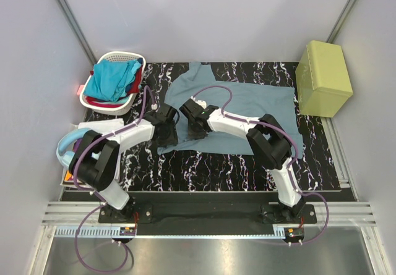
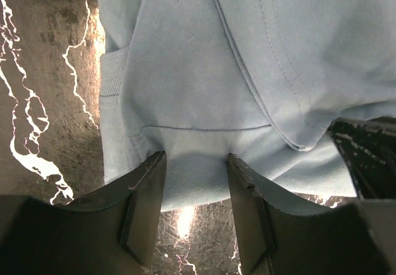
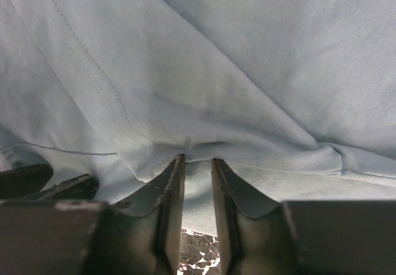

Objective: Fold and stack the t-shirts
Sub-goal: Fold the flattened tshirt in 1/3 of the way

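The grey-blue t-shirt (image 1: 247,111) lies spread on the black marbled mat, its near left part rumpled. My left gripper (image 1: 167,133) is at the shirt's near left edge; in the left wrist view (image 2: 195,157) its jaws stand apart with the hem of the shirt (image 2: 204,71) between them. My right gripper (image 1: 195,128) is just to its right; in the right wrist view (image 3: 198,159) its jaws are nearly together, closing on a fold of the shirt (image 3: 247,71). The turquoise t-shirt (image 1: 114,80) and the red t-shirt (image 1: 93,100) lie in the basket.
The white laundry basket (image 1: 120,55) stands at the back left. A yellow-green box (image 1: 323,77) stands at the back right. A pale blue object (image 1: 65,148) lies off the mat's left edge. The mat (image 1: 216,170) shows bare in front of the shirt.
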### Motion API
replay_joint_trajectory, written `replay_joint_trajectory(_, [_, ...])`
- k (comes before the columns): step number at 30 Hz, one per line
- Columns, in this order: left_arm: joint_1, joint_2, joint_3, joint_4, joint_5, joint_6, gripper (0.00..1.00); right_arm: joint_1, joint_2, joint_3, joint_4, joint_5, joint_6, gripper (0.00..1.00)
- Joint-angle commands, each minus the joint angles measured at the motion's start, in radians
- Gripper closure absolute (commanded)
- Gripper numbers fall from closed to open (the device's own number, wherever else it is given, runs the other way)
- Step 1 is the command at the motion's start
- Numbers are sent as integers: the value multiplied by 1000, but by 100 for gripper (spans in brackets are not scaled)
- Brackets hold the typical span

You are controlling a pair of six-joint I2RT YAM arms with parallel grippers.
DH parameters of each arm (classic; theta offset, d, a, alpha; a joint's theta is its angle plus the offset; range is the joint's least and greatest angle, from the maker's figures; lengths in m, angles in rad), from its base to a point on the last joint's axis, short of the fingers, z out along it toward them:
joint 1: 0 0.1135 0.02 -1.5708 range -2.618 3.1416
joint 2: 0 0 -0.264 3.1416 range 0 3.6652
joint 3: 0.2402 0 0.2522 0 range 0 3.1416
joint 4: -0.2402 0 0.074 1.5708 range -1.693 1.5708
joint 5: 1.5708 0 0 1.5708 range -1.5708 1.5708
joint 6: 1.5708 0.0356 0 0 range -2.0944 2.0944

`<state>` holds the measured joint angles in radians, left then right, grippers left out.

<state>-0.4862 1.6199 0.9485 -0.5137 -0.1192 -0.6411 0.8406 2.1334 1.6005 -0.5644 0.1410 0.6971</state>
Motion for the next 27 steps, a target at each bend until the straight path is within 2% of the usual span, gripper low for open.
replay_joint_trajectory(1, [-2,-38,-19,11,10,-12,51,5,-33,15,18,51,15,75])
replay_joint_trajectory(4, [-3,-35,-20,14,12,-15,51,5,-44,15,18,71,15,82])
replay_joint_trajectory(6, [-3,-35,-20,14,12,-15,51,5,-50,18,17,77,12,83])
replay_joint_trajectory(12, [-3,-34,-20,15,12,-17,51,5,-59,55,5,120,-2,100])
replay_joint_trajectory(20, [-9,-28,-22,15,12,-23,52,3,-63,131,-15,178,-30,100])
replay_joint_trajectory(27, [-15,-23,-19,15,15,-29,52,-34,5,246,-58,180,-57,100])
